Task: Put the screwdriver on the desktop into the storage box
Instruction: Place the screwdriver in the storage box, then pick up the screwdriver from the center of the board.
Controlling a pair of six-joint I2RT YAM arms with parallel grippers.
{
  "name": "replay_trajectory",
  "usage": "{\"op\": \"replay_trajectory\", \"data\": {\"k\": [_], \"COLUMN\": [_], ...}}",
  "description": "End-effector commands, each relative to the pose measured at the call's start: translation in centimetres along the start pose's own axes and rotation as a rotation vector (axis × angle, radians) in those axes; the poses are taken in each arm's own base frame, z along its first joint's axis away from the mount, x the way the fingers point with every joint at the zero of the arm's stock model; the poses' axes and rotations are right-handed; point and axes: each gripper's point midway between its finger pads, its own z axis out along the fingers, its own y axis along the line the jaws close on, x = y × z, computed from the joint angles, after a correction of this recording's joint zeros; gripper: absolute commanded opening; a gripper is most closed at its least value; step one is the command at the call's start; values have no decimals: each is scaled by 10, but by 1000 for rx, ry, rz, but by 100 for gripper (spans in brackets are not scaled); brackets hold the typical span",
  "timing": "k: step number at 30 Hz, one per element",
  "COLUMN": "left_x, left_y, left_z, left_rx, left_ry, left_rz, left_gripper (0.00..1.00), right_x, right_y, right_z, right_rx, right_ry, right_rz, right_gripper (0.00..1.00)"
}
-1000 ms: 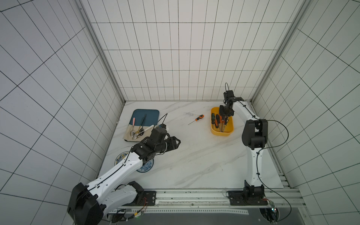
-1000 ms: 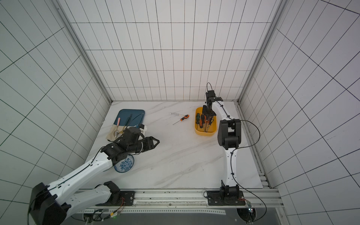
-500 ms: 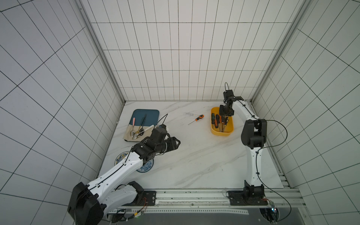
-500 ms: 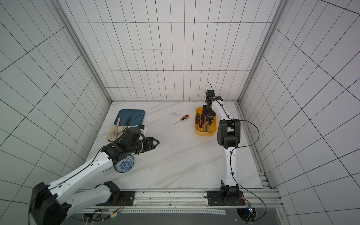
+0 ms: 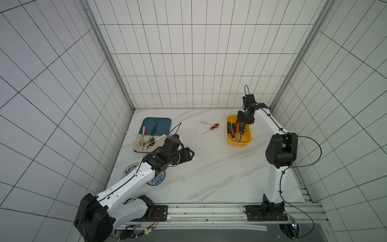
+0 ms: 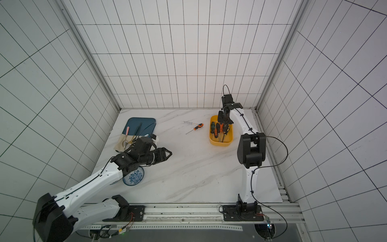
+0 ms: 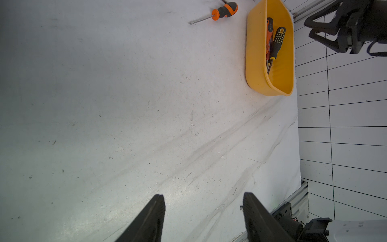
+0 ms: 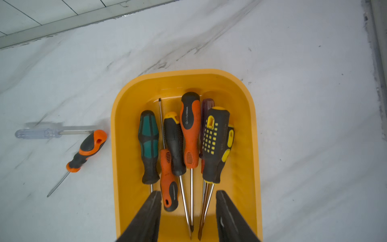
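Right wrist view shows the right gripper (image 8: 188, 192) parted and empty above the storage box (image 8: 119, 146); between picks, I judge. An orange-and-black screwdriver (image 5: 214, 126) lies on the desktop (image 5: 209, 167), upper centre in a top view, just beside the box. The next move calls for reaching it. The left gripper (image 7: 203, 198) gapes empty.

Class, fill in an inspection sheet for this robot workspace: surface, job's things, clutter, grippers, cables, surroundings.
Surface: desktop, white marble, grey-veined.
Job's things: storage box holds several screwdrivers; orange-black screwdriver and clear-handled screwdriver lie on the desktop beside it.
Clutter: blue tray, spoons on a cloth, patterned plate partly under the left arm.
Grippers: left gripper open, empty, over bare desktop; right gripper open, empty, above the storage box.
Cables: black cable loops off the right arm.
Surroundings: white tiled walls, metal rail at front.
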Motion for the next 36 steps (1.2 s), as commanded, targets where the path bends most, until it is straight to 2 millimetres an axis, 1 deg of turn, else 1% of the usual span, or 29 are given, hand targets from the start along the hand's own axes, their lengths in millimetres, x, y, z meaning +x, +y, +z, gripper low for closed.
{"op": "replay_trajectory", "data": {"k": [1, 5, 6, 7, 12, 15, 20, 23, 28, 30, 36], "left_x": [-13, -18, -20, -21, -29, -36, -52, -61, -81, -88, -107], "left_y": [-11, -15, -16, -17, -22, -29, -35, -39, -44, -46, -53], "left_z": [-3, 0, 0, 2, 12, 22, 43, 58, 82, 93, 130], "left_rx": [16, 15, 14, 10, 0, 2, -29, -42, -66, -74, -81], "left_ry": [-31, -34, -35, -34, -21, -16, -5, 6, -1, 6, 28], "left_rz": [4, 6, 10, 13, 29, 47, 91, 110, 137, 151, 195], "left_gripper": [65, 65, 65, 65, 65, 65, 65, 65, 65, 65, 66], "right_x": [12, 33, 41, 44, 68, 81, 107, 128, 157, 166, 189], "right_y": [8, 14, 15, 18, 20, 15, 12, 12, 4, 3, 0], "right_z": [-18, -34, -37, -41, -59, -67, -80, -84, -92, -97, -103], "right_rx": [-44, -84, -98, -116, -163, -166, -201, -240, -249, -254, -272], "right_ry": [-13, -12, -3, -15, -28, -28, -36, -22, -27, -32, -11], "right_rz": [9, 3, 4, 7, 26, 42, 75, 97, 118, 111, 110], "right_gripper": [47, 47, 47, 47, 47, 47, 47, 47, 47, 47, 47]}}
